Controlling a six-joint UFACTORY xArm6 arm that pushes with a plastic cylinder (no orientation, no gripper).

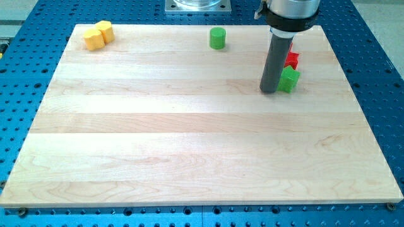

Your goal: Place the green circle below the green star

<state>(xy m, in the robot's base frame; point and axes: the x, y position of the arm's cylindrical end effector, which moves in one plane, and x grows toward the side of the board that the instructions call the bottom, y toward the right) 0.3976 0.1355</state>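
Observation:
The green circle [218,38] stands near the view's top edge of the wooden board, a little right of centre. The green star [290,80] sits at the upper right, partly hidden by my rod. My tip [269,91] rests on the board just left of the green star, touching or almost touching it. The green circle lies well up and to the left of my tip. A red block [291,58] sits right above the green star, mostly hidden behind the rod; its shape is unclear.
Two yellow blocks [98,35] sit together at the board's top left corner. The wooden board [189,145] lies on a blue perforated table [379,75]. The arm's base plate [199,5] shows at the view's top centre.

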